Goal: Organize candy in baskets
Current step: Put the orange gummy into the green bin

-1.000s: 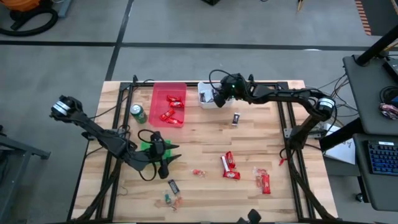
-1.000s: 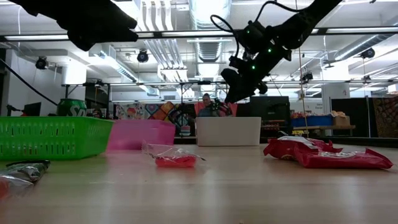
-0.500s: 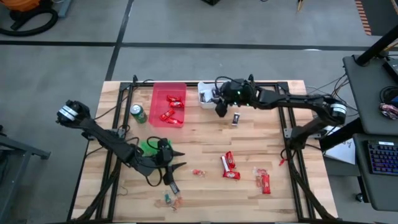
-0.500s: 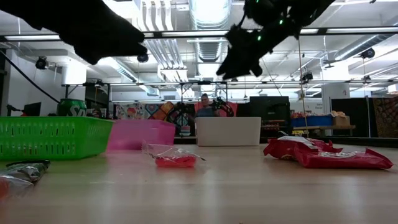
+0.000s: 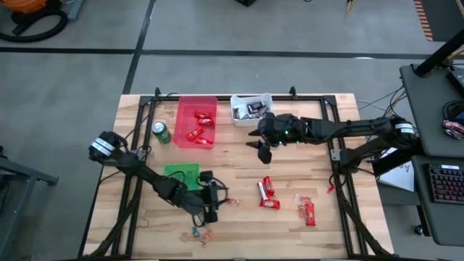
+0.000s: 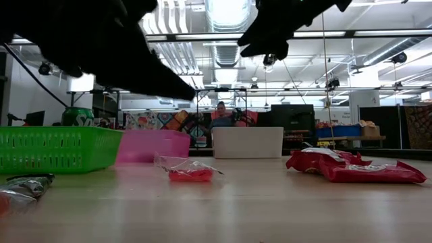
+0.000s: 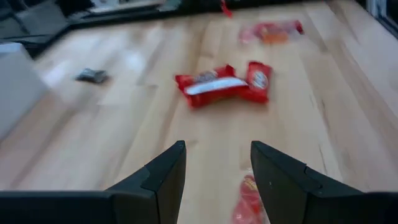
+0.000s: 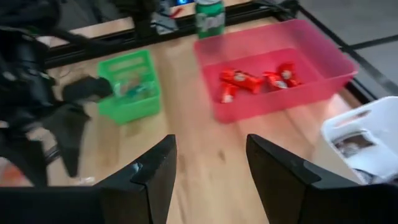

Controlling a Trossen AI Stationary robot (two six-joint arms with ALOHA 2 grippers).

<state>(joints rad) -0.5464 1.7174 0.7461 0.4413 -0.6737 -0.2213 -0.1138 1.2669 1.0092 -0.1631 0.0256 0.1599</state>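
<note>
Here the left gripper (image 5: 212, 206) hangs open and empty over the near left of the surface (image 5: 239, 156), apparently so its fingers can straddle the small orange-red candy (image 7: 250, 199) just beside them. The right gripper (image 5: 263, 150), also partly open with nothing in it, sits near the white basket (image 5: 251, 109) at the far edge, which holds dark mini bars. Red-wrapped bars already lie in the translucent red basket (image 5: 196, 122); the green basket (image 5: 181, 174) is beside the left arm. Several glossy red bars (image 5: 267, 193) and a few mixed pieces wait loose, near right.
</note>
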